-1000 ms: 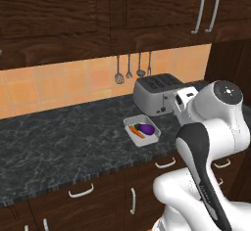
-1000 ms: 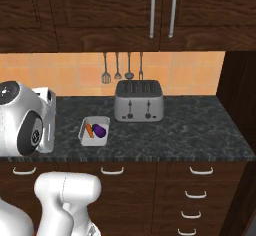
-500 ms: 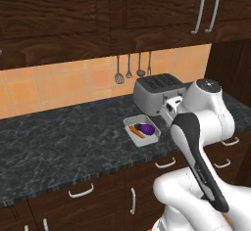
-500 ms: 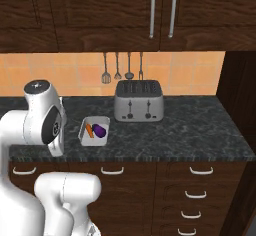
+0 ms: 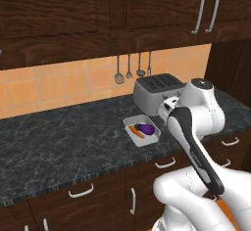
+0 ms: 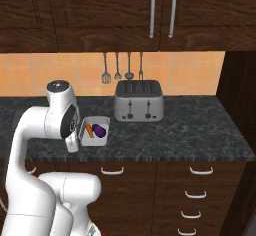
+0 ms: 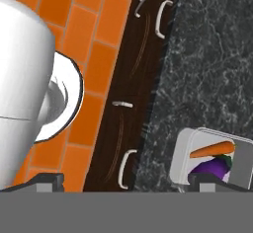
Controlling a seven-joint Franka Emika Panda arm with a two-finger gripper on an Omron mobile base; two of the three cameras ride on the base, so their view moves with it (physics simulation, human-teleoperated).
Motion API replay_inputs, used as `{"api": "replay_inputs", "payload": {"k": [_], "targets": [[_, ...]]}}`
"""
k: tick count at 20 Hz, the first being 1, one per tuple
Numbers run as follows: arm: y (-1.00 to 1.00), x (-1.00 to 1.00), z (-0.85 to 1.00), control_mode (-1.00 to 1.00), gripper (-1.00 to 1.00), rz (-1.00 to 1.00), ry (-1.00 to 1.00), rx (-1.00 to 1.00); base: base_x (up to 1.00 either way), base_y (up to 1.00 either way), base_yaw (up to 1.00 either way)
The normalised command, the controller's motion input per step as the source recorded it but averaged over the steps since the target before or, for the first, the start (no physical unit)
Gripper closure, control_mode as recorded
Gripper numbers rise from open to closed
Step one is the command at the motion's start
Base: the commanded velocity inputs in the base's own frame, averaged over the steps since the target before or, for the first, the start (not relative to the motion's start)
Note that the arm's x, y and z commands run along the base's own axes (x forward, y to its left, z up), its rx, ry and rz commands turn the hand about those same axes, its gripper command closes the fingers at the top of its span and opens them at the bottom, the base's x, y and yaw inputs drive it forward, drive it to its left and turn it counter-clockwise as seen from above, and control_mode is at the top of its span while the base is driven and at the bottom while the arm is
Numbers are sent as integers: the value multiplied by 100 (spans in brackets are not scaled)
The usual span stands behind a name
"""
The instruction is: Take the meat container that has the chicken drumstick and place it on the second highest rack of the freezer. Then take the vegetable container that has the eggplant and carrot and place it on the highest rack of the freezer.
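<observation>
The jaws stand wide, nothing between them: in the hand view the two dark fingertips (image 7: pixel 45 180) sit far apart at the bottom edge, one at the left over the orange floor, the other at the right overlapping the near end of the vegetable container (image 7: pixel 212 158). The gripper (image 7: pixel 131 182) looks straight down past the front edge of the desk (image 7: pixel 207 54), with the dark drawer fronts (image 7: pixel 133 79) and their handles running through the middle of its view.

Just off that right fingertip lies the container, a shallow pale grey rectangular tray. Inside it, an orange carrot (image 7: pixel 211 149) and a glossy purple eggplant (image 7: pixel 212 167) with a green cap lie side by side, touching or nearly so. Seen from the right base view, the tray (image 6: pixel 100 122) lies close beside the wrist, near the desk's front edge, its long axis running from front to back of the desk, and the carrot (image 6: pixel 89 130) and eggplant (image 6: pixel 100 130) lie slantwise in it.

Outward from there, the silver toaster (image 6: pixel 138 100) stands behind and to the side of the tray, a little apart from it. Utensils (image 6: pixel 117 67) hang on the orange tiled wall above.

The arm (image 5: pixel 196 127) rises from the base, bends sharply at the elbow and folds over, its wrist hanging at the desk's front edge beside the tray.
</observation>
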Motion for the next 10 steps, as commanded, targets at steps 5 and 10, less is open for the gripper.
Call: {"api": "replay_inputs", "payload": {"k": [5, 10], "targets": [[0, 37, -28, -100, -100, 0, 13, 0, 0, 0, 0], [0, 33, -41, -100, -100, 0, 10, 0, 0, 0, 0]]}}
